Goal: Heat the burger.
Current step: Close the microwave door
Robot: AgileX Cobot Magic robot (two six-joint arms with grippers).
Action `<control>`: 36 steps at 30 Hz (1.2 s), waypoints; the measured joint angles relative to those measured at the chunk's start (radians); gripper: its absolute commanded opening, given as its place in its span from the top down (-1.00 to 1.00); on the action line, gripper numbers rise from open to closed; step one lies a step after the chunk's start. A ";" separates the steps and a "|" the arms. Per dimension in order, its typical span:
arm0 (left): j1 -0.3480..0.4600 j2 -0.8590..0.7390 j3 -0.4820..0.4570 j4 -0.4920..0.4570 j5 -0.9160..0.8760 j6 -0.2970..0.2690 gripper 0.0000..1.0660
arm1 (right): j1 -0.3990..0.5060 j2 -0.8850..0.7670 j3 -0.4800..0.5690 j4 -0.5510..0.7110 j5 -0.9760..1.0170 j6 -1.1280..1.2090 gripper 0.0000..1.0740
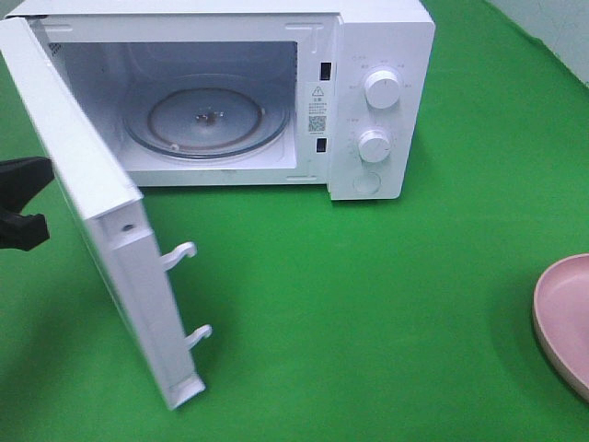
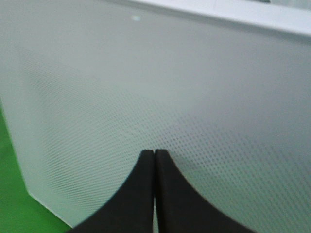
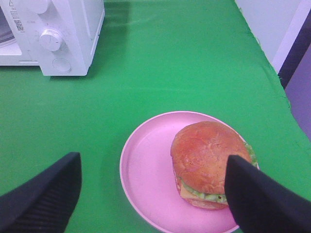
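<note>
The burger (image 3: pixel 206 158), with a glossy brown bun, green lettuce and yellow cheese, lies on the right half of a pink plate (image 3: pixel 143 167). My right gripper (image 3: pixel 153 160) hovers above the plate, open wide, with one finger (image 3: pixel 252 194) over the burger's right side and the other beyond the plate rim. In the exterior view only the plate's edge (image 1: pixel 563 318) shows at the right border, and the burger is out of that frame. My left gripper (image 2: pixel 154 154) is shut on nothing, its tips close to the outer face of the microwave door (image 2: pixel 146 87). Its black body (image 1: pixel 20 180) shows behind the door.
The white microwave (image 1: pixel 382 101) stands at the back with its door (image 1: pixel 110 249) swung wide open toward the front left. A glass turntable (image 1: pixel 207 120) lies in the cavity. Two latch hooks (image 1: pixel 179 253) stick out of the door edge. Green cloth (image 1: pixel 368 313) covers the table.
</note>
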State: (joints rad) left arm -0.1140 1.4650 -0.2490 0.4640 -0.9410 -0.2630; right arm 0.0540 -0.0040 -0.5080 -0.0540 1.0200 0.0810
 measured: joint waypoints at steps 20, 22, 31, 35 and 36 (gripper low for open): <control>-0.385 0.254 -0.216 -0.408 -0.004 0.122 1.00 | 0.000 0.000 0.001 0.000 0.000 0.000 -0.41; -0.415 0.279 -0.246 -0.439 -0.004 0.123 1.00 | 0.000 0.000 0.001 0.000 0.000 0.000 -0.41; -0.498 0.382 -0.442 -0.479 0.087 0.126 1.00 | 0.000 0.000 0.001 0.000 0.000 0.000 -0.41; -0.508 0.406 -0.497 -0.497 0.105 0.126 1.00 | 0.000 0.000 0.001 0.000 0.000 0.000 -0.41; -0.510 0.423 -0.533 -0.503 0.116 0.126 1.00 | 0.000 0.000 0.001 0.000 0.000 0.000 -0.41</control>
State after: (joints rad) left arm -0.6240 1.8880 -0.7820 -0.0390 -0.8250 -0.1370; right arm 0.0540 -0.0040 -0.5070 -0.0540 1.0200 0.0810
